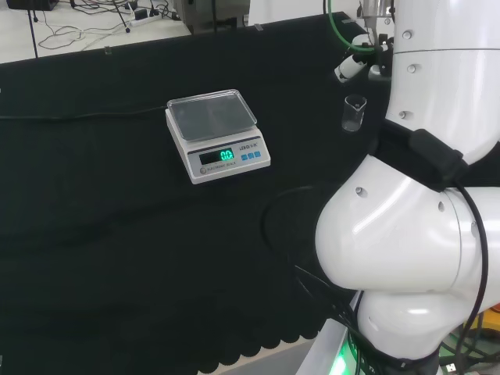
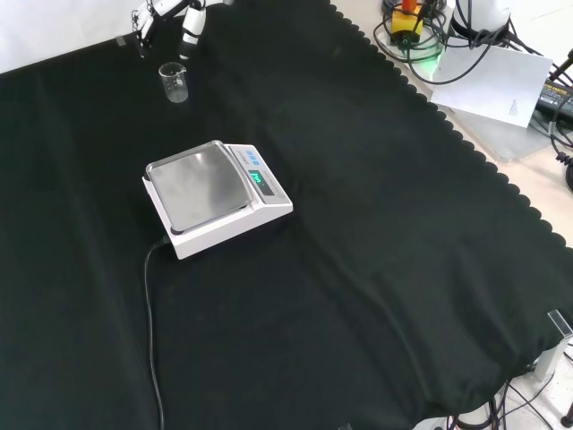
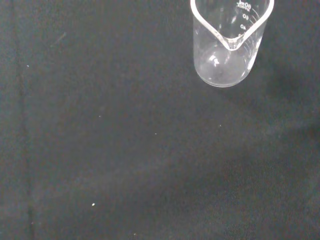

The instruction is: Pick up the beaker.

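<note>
A small clear glass beaker [image 1: 354, 113] stands upright and empty on the black cloth, to the right of the scale in the head view. In the front view the beaker [image 2: 174, 82] is near the top left, beyond the scale. The hand [image 2: 191, 25] hangs just past and above it, apart from the glass, with its fingers fairly straight and nothing between them. In the head view a white finger of the hand [image 1: 349, 69] shows above the beaker, beside the arm's link. The wrist view looks down on the beaker [image 3: 227, 45], spout toward the camera, with printed marks on its wall.
A white digital scale [image 1: 217, 134] with a steel pan sits mid-cloth, its display lit; its cable [image 2: 150, 313] runs off toward the near edge in the front view. The scalloped cloth edge [image 2: 466, 148] borders papers and cables at the right.
</note>
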